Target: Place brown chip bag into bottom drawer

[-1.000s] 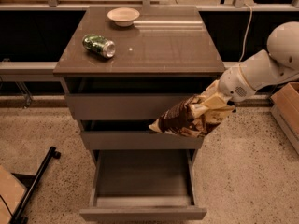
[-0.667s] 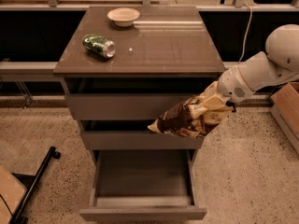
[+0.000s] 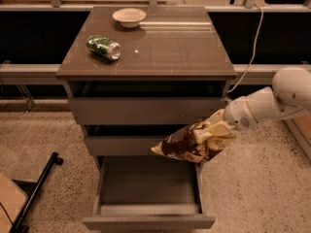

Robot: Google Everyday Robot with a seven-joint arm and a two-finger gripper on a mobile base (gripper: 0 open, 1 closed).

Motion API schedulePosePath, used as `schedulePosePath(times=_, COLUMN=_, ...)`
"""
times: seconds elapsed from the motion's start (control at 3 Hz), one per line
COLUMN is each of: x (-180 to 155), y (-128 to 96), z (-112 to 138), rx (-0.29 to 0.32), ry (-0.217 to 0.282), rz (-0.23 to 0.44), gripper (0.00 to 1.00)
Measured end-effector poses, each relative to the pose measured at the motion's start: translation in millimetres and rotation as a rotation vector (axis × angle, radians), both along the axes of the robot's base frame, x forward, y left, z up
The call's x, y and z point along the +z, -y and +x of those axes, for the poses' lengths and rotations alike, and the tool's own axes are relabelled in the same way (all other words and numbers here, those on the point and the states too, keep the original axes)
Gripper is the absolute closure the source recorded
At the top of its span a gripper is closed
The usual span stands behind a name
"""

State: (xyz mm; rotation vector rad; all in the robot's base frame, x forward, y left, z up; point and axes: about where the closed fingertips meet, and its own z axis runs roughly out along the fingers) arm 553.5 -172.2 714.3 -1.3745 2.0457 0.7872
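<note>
**Above the open bottom drawer (image 3: pixel 148 222): brown chip bag (image 3: pixel 183 142) held in the hand (image 3: pixel 219 131)**

At the right front of the cabinet, the hand is clamped on the right end of the brown chip bag, and the white arm (image 3: pixel 272 103) enters from the right edge of the view. The bag hangs in the air, tilted, with its free end pointing left and slightly down. It overlaps the right part of the middle drawer front (image 3: pixel 119 145) and sits over the far right corner of the bottom drawer, touching neither the drawer floor nor its walls as far as can be seen. The bottom drawer is pulled out toward the near side, and its interior is bare. The top drawer (image 3: pixel 146 111) and the middle drawer each stand slightly out from the cabinet. On the surface (image 3: pixel 175 47) a green can (image 3: pixel 103 47) lies on its side at the left, and a pale bowl (image 3: pixel 129 17) stands near the far edge, well apart from the can. A black bar (image 3: pixel 36 191) lies on the speckled floor at the near left.
</note>
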Motion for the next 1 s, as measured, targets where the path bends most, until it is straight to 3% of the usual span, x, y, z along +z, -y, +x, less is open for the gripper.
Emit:
schedulePosePath(times=0.33, x=-47.2, y=-0.7, z=-5.5, rx=-0.039, ry=-0.016, rz=0.053, gripper=1.00)
schedulePosePath(times=1.0, x=-170.1, y=-10.6, z=0.5, rx=-0.096, ry=-0.095, rz=0.125, gripper=1.00)
